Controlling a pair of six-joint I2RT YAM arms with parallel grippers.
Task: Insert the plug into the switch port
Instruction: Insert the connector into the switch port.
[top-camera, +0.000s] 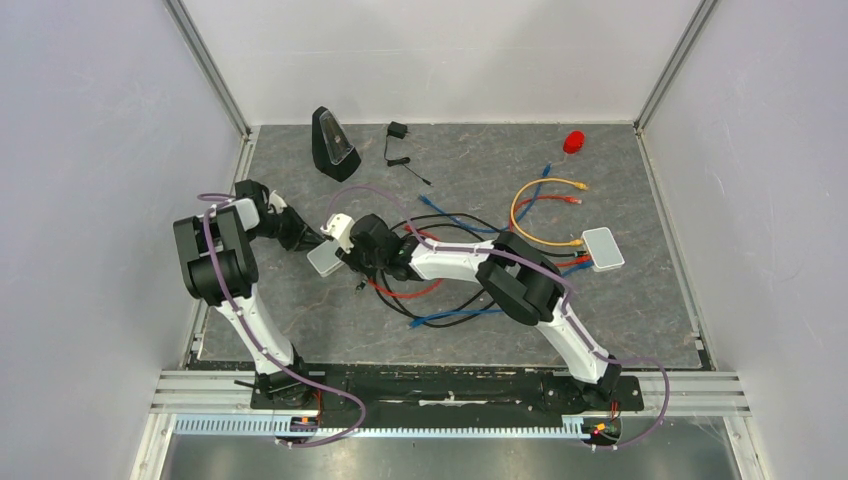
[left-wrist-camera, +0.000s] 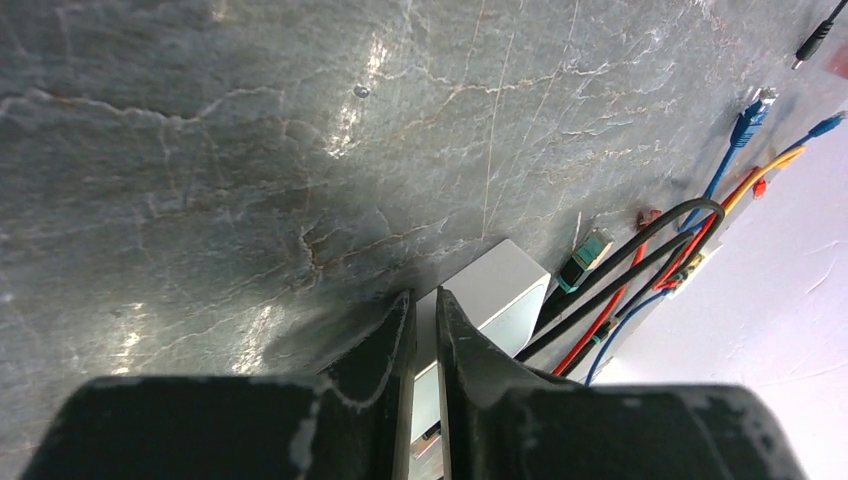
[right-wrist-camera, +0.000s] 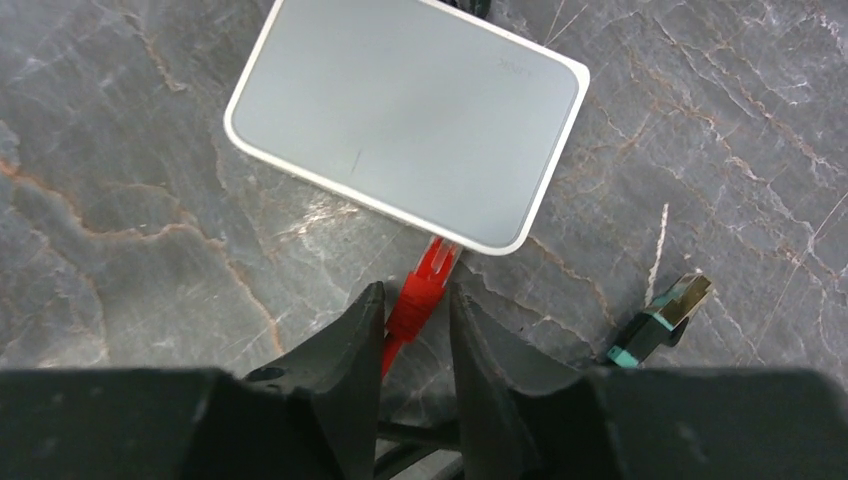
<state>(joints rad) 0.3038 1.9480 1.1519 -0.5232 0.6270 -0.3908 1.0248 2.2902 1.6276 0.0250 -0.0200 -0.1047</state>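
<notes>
Plain white walls and slim metal corner posts box in a grey marbled worktop under even, soft light.

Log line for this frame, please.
right gripper: closing on red plug | plug tip: at switch edge, seating unclear | left gripper: at switch, grip unclear

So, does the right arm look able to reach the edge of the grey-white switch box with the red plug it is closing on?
Probably yes. The right gripper is closing on the red plug with its tip at the near edge of the grey-white switch box, and nothing lies between them; the teal plug sits aside.
</notes>
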